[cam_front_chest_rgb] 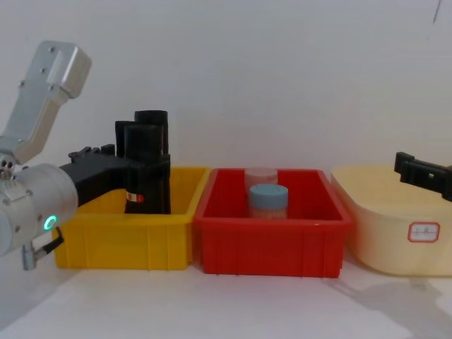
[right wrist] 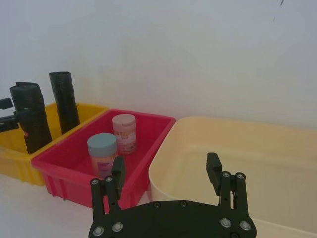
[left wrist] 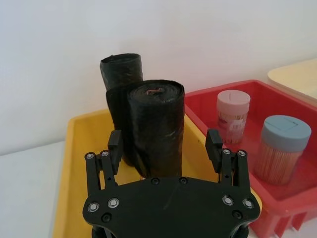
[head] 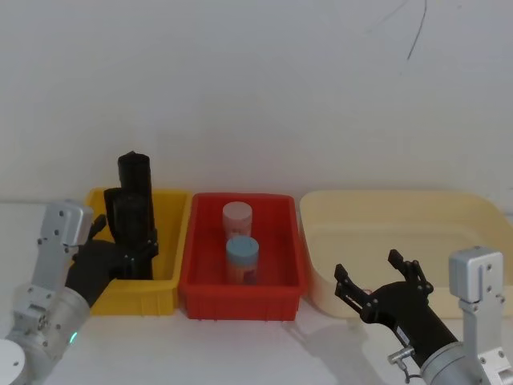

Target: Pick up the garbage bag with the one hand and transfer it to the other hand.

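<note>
Our left gripper (left wrist: 164, 140), wide open, straddles the upright garbage bag roll (left wrist: 154, 116), not yet closed on it; our right gripper (right wrist: 166, 167) hangs open, empty, well apart

A red bin (head: 240, 303) with a pink-lidded jar (head: 237, 218) and a blue-lidded jar (head: 242, 258) sits between a yellow bin (head: 136, 298) and a cream tub (head: 385, 216).

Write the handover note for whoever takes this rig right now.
Left gripper: open, fingers on either side of the garbage bag, not yet closed on it.
Right gripper: open, hovering at the near side of the cream bin.
Garbage bag: upright in the yellow bin, with a second black roll behind it.
Done: approach only.
Left to do: close, lift, then pass to the right gripper.
</note>
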Controlling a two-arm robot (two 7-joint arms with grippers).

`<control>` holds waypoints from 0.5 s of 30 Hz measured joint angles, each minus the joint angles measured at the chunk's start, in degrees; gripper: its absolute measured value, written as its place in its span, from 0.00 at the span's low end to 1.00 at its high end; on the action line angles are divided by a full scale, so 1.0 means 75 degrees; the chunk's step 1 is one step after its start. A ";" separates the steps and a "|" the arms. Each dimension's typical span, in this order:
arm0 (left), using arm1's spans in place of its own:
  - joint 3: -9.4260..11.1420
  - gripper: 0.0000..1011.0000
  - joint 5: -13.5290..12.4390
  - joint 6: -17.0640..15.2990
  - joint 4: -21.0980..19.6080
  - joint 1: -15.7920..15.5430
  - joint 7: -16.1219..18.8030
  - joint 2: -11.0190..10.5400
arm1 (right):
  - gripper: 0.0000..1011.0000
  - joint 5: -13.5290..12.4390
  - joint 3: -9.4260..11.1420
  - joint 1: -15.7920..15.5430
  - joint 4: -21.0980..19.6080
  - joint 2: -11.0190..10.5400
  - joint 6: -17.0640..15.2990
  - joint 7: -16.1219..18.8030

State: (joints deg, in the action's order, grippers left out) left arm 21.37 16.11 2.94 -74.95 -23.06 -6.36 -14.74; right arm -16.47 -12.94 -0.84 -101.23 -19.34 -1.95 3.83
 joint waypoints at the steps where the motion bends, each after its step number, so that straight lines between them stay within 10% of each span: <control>1: 0.0004 0.99 -0.0002 0.0019 0.0067 -0.0048 -0.0021 0.0037 | 0.99 0.0000 0.0000 0.0000 0.0000 0.0000 0.0000 0.0000; 15: -0.0004 0.83 -0.0055 0.0214 0.0708 -0.0495 -0.0105 0.0407 | 0.99 0.0000 0.0000 0.0000 0.0000 0.0000 0.0000 0.0000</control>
State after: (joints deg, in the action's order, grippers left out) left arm 21.34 15.70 4.54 -69.64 -26.77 -7.15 -11.69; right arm -16.47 -12.94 -0.84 -101.23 -19.34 -1.95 3.83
